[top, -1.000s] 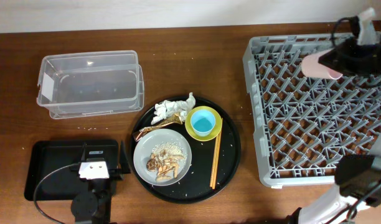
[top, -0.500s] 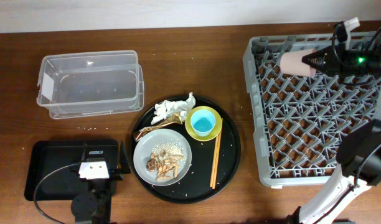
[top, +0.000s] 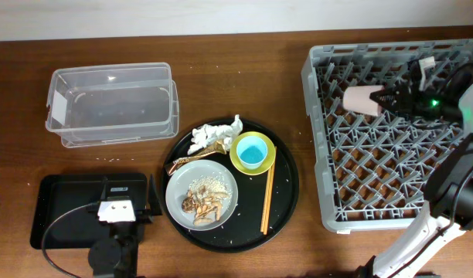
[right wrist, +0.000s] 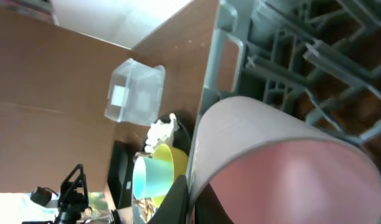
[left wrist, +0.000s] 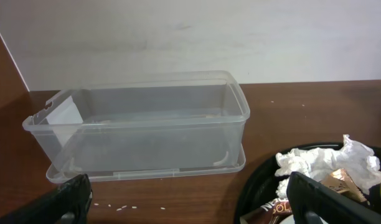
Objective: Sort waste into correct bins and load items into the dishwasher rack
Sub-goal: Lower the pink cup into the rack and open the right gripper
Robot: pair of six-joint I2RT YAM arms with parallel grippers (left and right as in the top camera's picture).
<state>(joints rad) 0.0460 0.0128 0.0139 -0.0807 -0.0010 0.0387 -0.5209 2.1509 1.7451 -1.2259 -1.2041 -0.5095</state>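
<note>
My right gripper (top: 385,100) is shut on the rim of the pink cup (top: 359,98), held on its side over the far left of the grey dishwasher rack (top: 391,166). The cup fills the lower right of the right wrist view (right wrist: 284,162). The blue cup (top: 252,150) stands in the yellow-green bowl (top: 238,161). The grey plate (top: 178,188) holds rice and scraps (top: 204,199). Chopsticks (top: 267,199), white tissue (top: 213,133) and the gold wrapper (top: 192,160) lie beside it. My left gripper (left wrist: 190,205) is open and empty over the black rectangular tray (top: 66,208), facing the clear box (left wrist: 141,124).
The dishes and waste all sit on a large round black tray (top: 287,193) in the middle of the wooden table. The clear box (top: 111,104) is at the far left. A few rice grains (left wrist: 125,208) lie on the table in front of it.
My right gripper has carried the pink cup left and down over the rack's far left part. The left arm has not moved.
</note>
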